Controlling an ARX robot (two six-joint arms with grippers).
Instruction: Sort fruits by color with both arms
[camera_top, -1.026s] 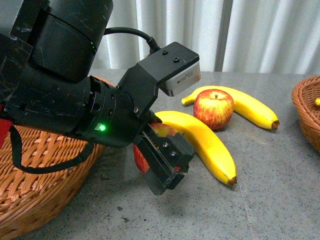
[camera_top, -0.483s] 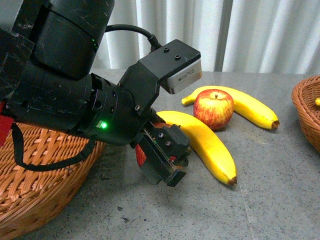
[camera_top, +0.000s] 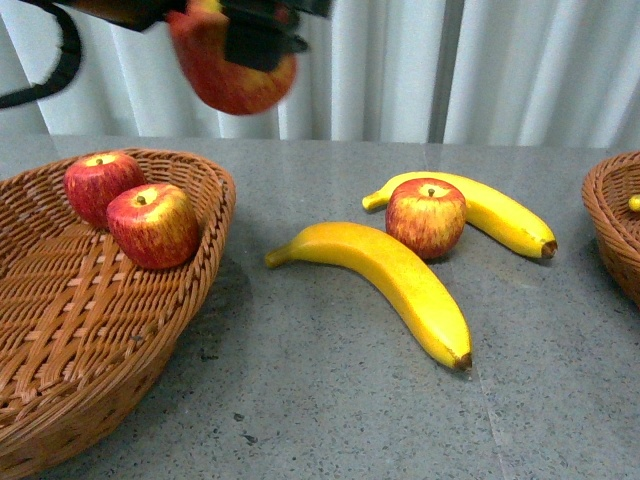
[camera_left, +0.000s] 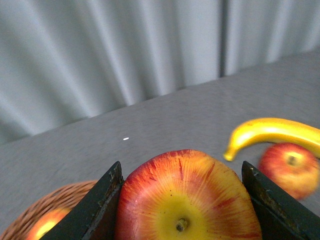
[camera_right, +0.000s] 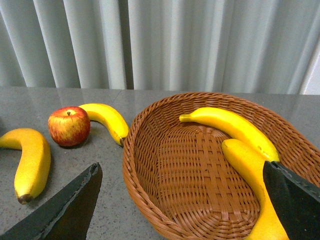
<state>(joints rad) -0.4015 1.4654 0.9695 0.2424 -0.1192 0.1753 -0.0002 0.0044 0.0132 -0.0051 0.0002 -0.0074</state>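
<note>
The apple (camera_top: 232, 75) that lay beside the near banana (camera_top: 390, 275) a moment ago is off the table. The left claw (camera_left: 186, 210) has it clamped between both fingers, raised high, roughly over the right rim of the left basket (camera_top: 215, 195). Release is judged next, joining two apples (camera_top: 153, 225) inside. The held apple is glossy, red streaked over yellow, stem showing. The right claw (camera_right: 181, 170) gapes wide, empty.

- We see the right claw (camera_right: 181, 170) with its two dark fingers (camera_right: 65, 210) wide apart.
- Beyond them a brown wicker basket (camera_right: 210, 96) stands on the grey surface (camera_right: 100, 200).
- Inside lie one yellow banana (camera_right: 230, 125) and a second banana (camera_right: 252, 170), side by side.
- Outside the basket, a red apple (camera_right: 69, 126) sits just beside a third banana (camera_right: 107, 120).
- A fourth banana (camera_right: 31, 157) lies near the apple.
- A pale curtain (camera_right: 165, 45) hangs behind.
</note>
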